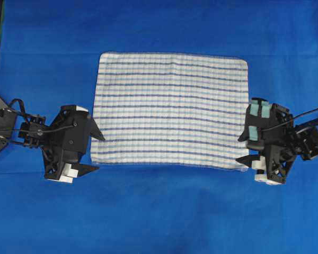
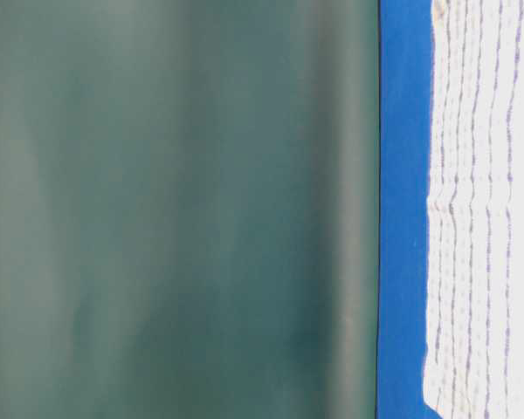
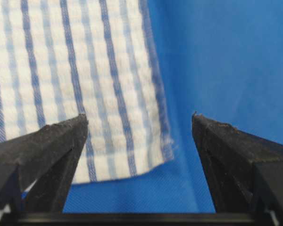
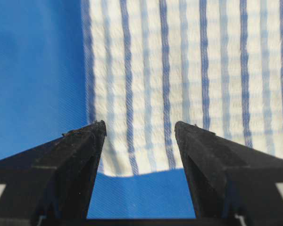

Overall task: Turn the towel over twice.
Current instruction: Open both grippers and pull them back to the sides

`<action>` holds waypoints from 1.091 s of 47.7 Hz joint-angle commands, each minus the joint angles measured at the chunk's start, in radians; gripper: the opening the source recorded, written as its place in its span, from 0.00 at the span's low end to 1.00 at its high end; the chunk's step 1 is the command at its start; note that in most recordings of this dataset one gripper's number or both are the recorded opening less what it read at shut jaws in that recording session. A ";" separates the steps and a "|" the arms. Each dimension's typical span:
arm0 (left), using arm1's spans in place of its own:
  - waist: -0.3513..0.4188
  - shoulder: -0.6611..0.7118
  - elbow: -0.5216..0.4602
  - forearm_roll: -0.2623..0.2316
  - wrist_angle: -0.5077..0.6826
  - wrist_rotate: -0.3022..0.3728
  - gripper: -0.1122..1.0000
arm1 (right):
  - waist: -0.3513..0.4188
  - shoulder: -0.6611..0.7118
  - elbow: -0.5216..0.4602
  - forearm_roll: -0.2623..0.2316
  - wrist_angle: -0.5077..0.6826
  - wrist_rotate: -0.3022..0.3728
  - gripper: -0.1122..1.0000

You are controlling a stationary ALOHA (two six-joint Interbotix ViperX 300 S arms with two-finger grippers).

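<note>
The towel point(image 1: 169, 110) lies spread flat on the blue sheet point(image 1: 159, 211), stripes running side to side in the overhead view, an arm on either side of it and every corner down. On the left, the left gripper point(image 1: 96, 153) sits at the towel's near-left corner with its jaws spread wide and nothing between them; its wrist camera shows that corner of the towel point(image 3: 108, 94) lying loose on the sheet just ahead of the fingertips point(image 3: 66, 136). Over on the right, the right gripper point(image 1: 245, 151) is at the near-right corner, jaws likewise apart and empty, and from its own camera the hem of the towel point(image 4: 179, 94) rests between and beyond the two tips. So nobody is holding cloth at this instant (both sets of jaws are plainly clear of it). My read: this is the pause between flips, with the towel laid out and released, though which flip is in hand the pictures cannot say. If another turn is owed, the next move calls for both grippers to dip onto those near corners together, pinch a single layer, then lift and carry the edge over evenly so the cloth lands flat, not bunched.
</note>
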 commanded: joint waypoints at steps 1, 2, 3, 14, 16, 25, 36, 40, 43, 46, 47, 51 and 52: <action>-0.003 -0.069 -0.032 0.000 0.025 0.008 0.86 | 0.005 -0.069 -0.021 -0.015 -0.002 -0.002 0.67; -0.003 -0.081 -0.035 0.000 0.032 0.008 0.86 | 0.005 -0.081 -0.021 -0.018 -0.002 -0.002 0.67; -0.003 -0.095 -0.037 0.000 0.038 0.008 0.86 | 0.005 -0.095 -0.023 -0.025 -0.002 -0.002 0.67; 0.023 -0.273 -0.041 0.000 0.074 0.009 0.84 | 0.000 -0.261 -0.025 -0.106 0.015 -0.003 0.67; 0.032 -0.304 -0.041 0.000 0.080 0.009 0.84 | -0.003 -0.291 -0.023 -0.123 0.029 -0.003 0.67; 0.084 -0.456 -0.029 0.000 0.130 0.011 0.84 | -0.017 -0.436 -0.015 -0.195 0.110 -0.003 0.67; 0.147 -0.641 0.012 0.000 0.195 0.037 0.84 | -0.018 -0.626 -0.005 -0.279 0.213 -0.003 0.65; 0.164 -0.706 0.037 0.000 0.212 0.052 0.84 | -0.020 -0.683 0.012 -0.302 0.247 -0.003 0.65; 0.183 -0.761 0.069 0.000 0.212 0.055 0.84 | -0.020 -0.719 0.032 -0.313 0.259 -0.003 0.64; 0.199 -0.810 0.103 0.000 0.212 0.055 0.84 | -0.020 -0.756 0.058 -0.321 0.265 0.003 0.64; 0.206 -0.824 0.114 0.000 0.212 0.054 0.84 | -0.020 -0.767 0.067 -0.322 0.265 0.006 0.64; 0.225 -0.884 0.152 0.000 0.215 0.049 0.84 | -0.023 -0.813 0.109 -0.327 0.265 0.014 0.64; 0.229 -0.899 0.161 0.000 0.215 0.049 0.84 | -0.026 -0.824 0.118 -0.325 0.265 0.014 0.64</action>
